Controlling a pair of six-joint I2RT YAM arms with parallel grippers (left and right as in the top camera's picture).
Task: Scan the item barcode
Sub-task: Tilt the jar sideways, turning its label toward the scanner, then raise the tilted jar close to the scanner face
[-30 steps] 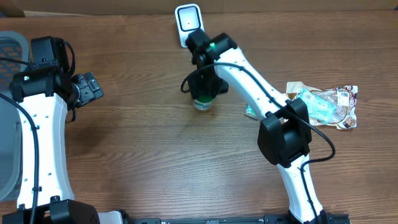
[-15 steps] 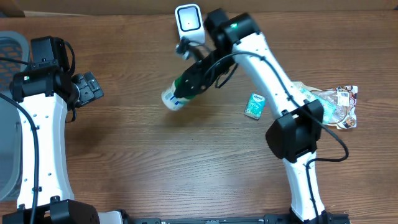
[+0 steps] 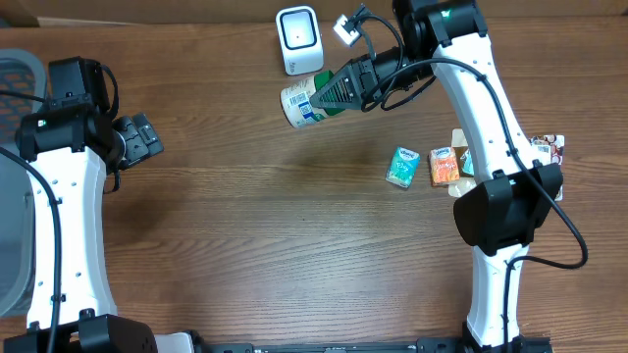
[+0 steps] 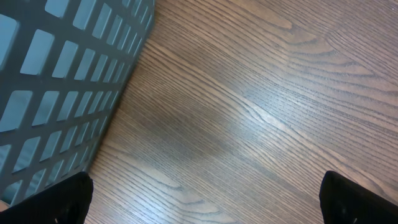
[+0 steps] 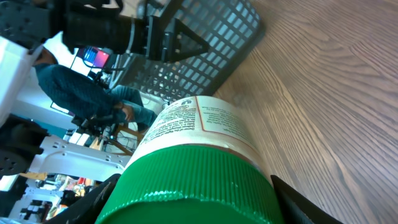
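Overhead, a white cylindrical plastic canister with green ribbed lid (image 3: 302,104) was held sideways just beside the white box-shaped scanner (image 3: 298,39), clamped at its lid end by the right gripper (image 3: 345,88); the left gripper (image 3: 142,137) was spread wide and empty, as the left wrist view confirmed; from the right wrist view, the canister was judged rigid, light and smooth-walled, best gripped on the ribs.

1 wooden table (image 3: 265,245), brown grain. 1 grey lattice basket (image 3: 18,76), left edge. 1 teal packet (image 3: 402,166) and 1 orange packet (image 3: 444,166), side by side, right of centre. More wrappers (image 3: 551,147) further right, mostly hidden.
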